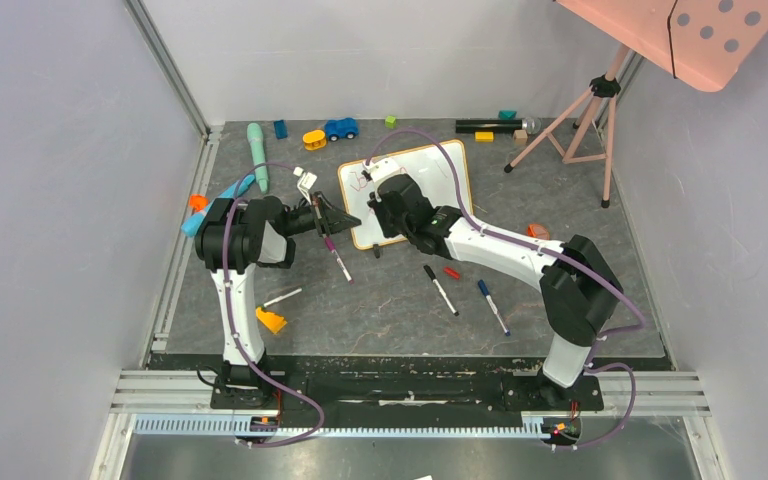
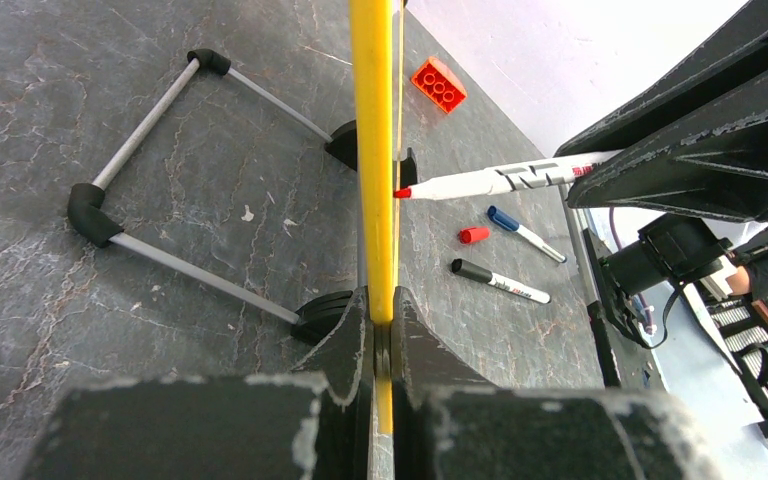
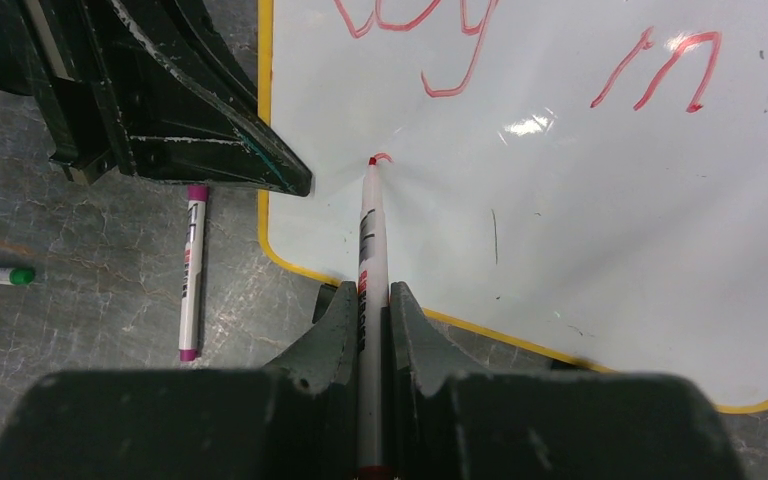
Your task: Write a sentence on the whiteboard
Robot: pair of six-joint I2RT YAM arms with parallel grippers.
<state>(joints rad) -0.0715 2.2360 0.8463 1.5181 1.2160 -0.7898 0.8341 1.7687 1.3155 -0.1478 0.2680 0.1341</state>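
The whiteboard (image 3: 560,220) stands propped mid-table, its yellow edge pinched tight in the left gripper (image 2: 378,310), which steadies it. The right gripper (image 3: 370,295) is clamped on a red marker (image 3: 370,220), whose tip touches the board just below the red words (image 3: 447,94) (a first curl of a second line shows there). To do this well, the right arm should likely press lightly and evenly and work rightward in small strokes, while the left holds firm so the board cannot slide or tip.
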